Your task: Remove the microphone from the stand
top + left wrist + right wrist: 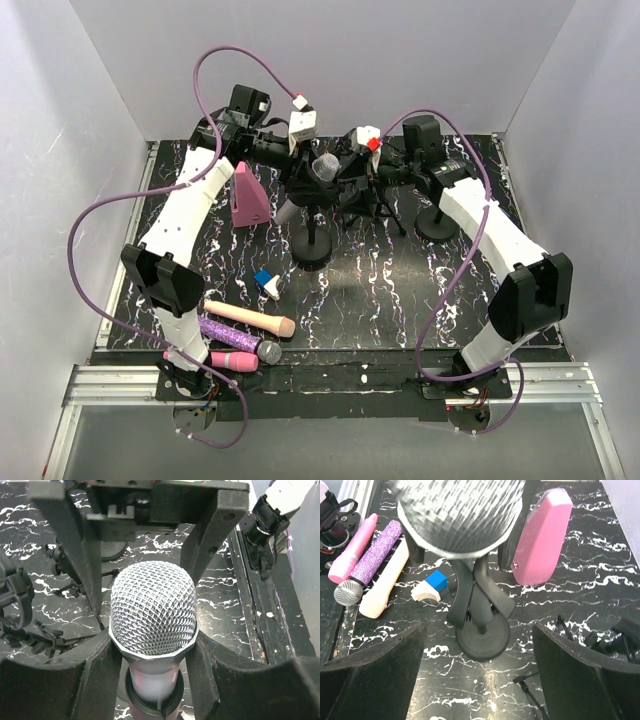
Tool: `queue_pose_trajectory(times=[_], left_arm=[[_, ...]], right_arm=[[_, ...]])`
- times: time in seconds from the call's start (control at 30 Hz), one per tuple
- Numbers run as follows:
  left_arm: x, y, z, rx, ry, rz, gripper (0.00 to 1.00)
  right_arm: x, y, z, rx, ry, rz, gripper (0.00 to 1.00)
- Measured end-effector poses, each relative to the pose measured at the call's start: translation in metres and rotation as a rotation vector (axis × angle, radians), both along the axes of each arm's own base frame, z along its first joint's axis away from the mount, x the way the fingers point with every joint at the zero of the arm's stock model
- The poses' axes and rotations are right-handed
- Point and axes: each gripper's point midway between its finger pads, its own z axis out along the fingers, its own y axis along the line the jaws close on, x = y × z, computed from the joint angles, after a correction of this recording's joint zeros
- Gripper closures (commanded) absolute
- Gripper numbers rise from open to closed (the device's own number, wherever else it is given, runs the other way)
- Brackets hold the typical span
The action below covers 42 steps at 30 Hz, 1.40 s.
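- The left gripper [152,647] was clamped on the microphone [152,607], its two fingers [97,680] pressed against the silver neck just under the mesh head.
- The microphone sat in the clip of its stand [481,637] in the far half of the table [400,290], about midway between the left and right edges. Its head was up and tilted, and its handle sloped down toward the near left corner.
- That long axis looked like the line to follow. By this reading, the head would need drawing up and out along the slope rather than sideways, or the stand might tip with it.
- The right gripper [477,630] hovered wide open, holding nothing, on the opposite side of the mesh head, with the stand's round base below it.
- The left arm was plainly the nearer, in contact with the microphone; the right seemed placed to steady the stand.
- Spare microphones [245,335] lay near the near left corner, well apart from the stand. A pink wedge [248,195] stood just left of it.
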Motion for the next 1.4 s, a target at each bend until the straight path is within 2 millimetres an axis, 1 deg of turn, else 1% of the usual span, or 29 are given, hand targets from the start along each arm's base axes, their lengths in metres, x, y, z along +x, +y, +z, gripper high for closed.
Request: queue_pose_trajectory(times=[0.13,0.2,0.4,0.57,0.67,0.77,0.9,1.0,1.13,1.23,1.3,1.4], left_arm=[[-0.006,-0.005,-0.002,0.017,-0.045,-0.056,0.98],[-0.009,-0.006,-0.006,0.027,-0.047,-0.072,1.0],[-0.013,-0.006,-0.015,0.045,-0.043,-0.091,1.0],[-0.014,-0.006,-0.016,0.04,-0.06,-0.094,1.0],[-0.013,-0.006,-0.016,0.044,-0.069,-0.095,1.0],[-0.014,-0.005,-0.017,0.045,-0.075,-0.099,1.0],[-0.015,-0.005,-0.016,0.047,-0.08,-0.101,1.0],[-0.015,-0.004,-0.016,0.05,-0.082,-0.099,1.0],[-0.018,-0.005,-0.017,0.051,-0.084,-0.105,1.0],[-0.015,-0.005,-0.018,0.057,-0.105,-0.102,1.0],[-0.012,-0.005,-0.019,0.062,-0.116,-0.096,1.0],[-0.01,-0.004,-0.023,0.068,-0.127,-0.085,1.0]], right_arm=[[-0.001,0.013,0.003,0.012,-0.013,0.044,0.07],[-0.005,0.02,-0.001,0.012,-0.004,0.065,0.08],[-0.013,0.037,-0.011,0.011,0.026,0.106,0.12],[-0.014,0.037,-0.018,0.003,0.034,0.11,0.12],[-0.016,0.035,-0.028,-0.011,0.047,0.11,0.09],[-0.018,0.033,-0.035,-0.028,0.053,0.113,0.09],[-0.021,0.031,-0.038,-0.041,0.051,0.117,0.15],[-0.02,0.031,-0.038,-0.042,0.049,0.117,0.24],[-0.014,0.03,-0.038,-0.051,0.025,0.095,0.61],[-0.008,0.029,-0.039,-0.061,0.004,0.074,0.79],[-0.007,0.028,-0.04,-0.065,-0.002,0.068,0.89],[-0.008,0.028,-0.041,-0.067,0.003,0.071,0.98]])
